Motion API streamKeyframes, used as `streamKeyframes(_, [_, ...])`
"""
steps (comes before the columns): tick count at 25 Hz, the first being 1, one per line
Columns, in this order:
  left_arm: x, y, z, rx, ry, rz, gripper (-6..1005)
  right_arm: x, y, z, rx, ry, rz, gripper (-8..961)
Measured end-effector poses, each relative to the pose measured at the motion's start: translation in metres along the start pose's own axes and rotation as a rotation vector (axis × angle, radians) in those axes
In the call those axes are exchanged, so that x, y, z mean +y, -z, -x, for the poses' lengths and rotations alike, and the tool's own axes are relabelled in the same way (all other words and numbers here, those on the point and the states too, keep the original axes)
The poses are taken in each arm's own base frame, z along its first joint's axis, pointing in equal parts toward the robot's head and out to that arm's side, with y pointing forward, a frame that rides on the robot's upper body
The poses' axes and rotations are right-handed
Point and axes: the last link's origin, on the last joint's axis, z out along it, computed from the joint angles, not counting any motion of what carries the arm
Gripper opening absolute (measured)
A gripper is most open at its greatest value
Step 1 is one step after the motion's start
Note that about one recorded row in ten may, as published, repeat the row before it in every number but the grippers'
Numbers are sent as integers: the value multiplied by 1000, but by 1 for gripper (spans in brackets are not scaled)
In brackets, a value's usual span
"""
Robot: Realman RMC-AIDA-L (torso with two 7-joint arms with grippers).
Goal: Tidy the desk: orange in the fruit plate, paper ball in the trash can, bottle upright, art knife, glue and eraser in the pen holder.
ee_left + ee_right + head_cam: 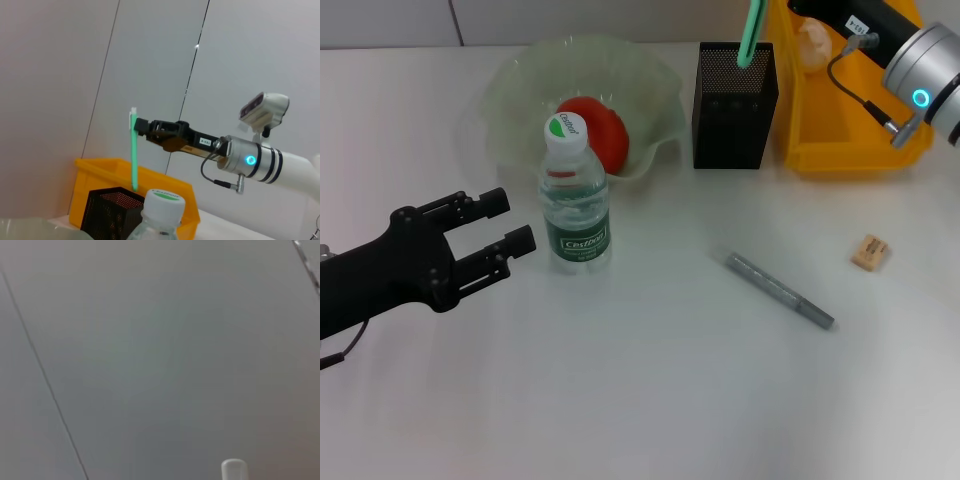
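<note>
Lower left, black left gripper waits released beside the upright clear plastic bottle. Upper right, right gripper grasps the green glue stick, lowering it into the black mesh pen holder.

Bright, even overhead light; soft faint shadows; right wrist view blurred.

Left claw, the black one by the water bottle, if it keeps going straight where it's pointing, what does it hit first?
Most likely the water bottle. The left claw is open and points at the bottle's lower body, with bare table between them. Depth is unclear, so it might instead graze past the bottle's near side.
</note>
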Motion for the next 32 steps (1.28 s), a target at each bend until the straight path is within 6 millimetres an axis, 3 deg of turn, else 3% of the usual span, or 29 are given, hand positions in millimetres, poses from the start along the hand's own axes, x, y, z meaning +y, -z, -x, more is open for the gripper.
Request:
streamKeyframes(9, [1,1,2,-1,3,-2,604,3,-4,-6,49,-67,8,166])
streamKeyframes(23, [3,2,4,-10,-6,5,604,4,-6,-4,48,5,8,166])
streamKeyframes(32, [4,2,7,-3,12,-2,604,4,-2,-7,45,1,11,327])
